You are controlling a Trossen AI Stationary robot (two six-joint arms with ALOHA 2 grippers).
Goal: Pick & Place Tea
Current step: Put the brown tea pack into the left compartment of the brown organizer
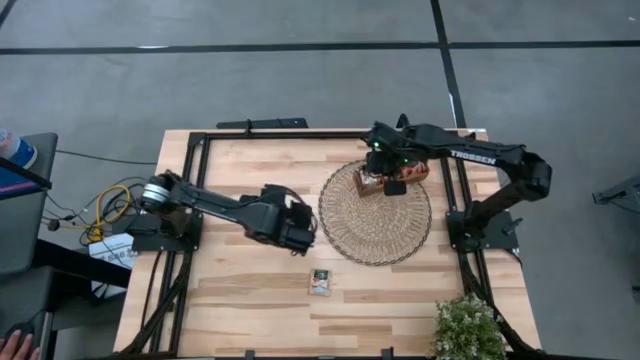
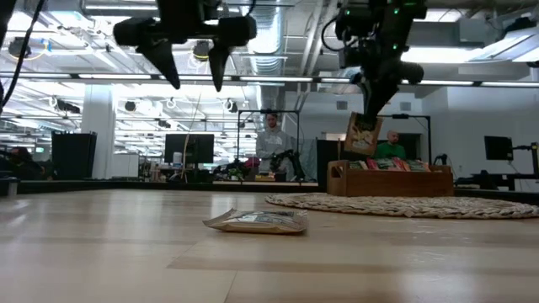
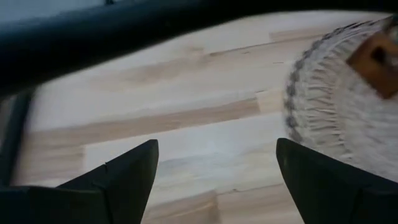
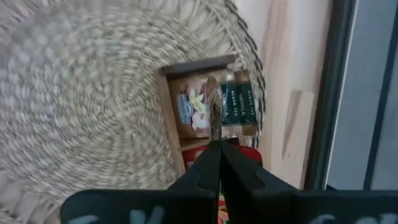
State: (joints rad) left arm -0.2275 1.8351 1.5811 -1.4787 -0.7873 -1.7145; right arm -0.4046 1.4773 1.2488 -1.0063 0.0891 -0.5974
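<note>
My right tool [image 2: 368,108] hangs above the wooden tray [image 1: 392,180], pinched shut on the top edge of one tea sachet [image 2: 362,135]. The sachet dangles edge-up directly beneath my fingertips, and in the right wrist view it lines up over an end compartment of the tray [image 4: 205,102]. The way from tool to slot is straight down, with the sachet's flat face running along the compartment, as far as I can judge from that blurred view. The tray sits on the woven mat [image 1: 375,212], toward its far side.

My left tool [image 2: 194,71] hovers wide open and empty over bare bench [image 1: 250,290], just left of the mat. A second sachet [image 1: 320,283] lies flat on the bench near the front, closer to the left tool than to the right. Red sachets [image 2: 396,165] already stand in the tray. Beyond the bench is an open office, with people standing well back.
</note>
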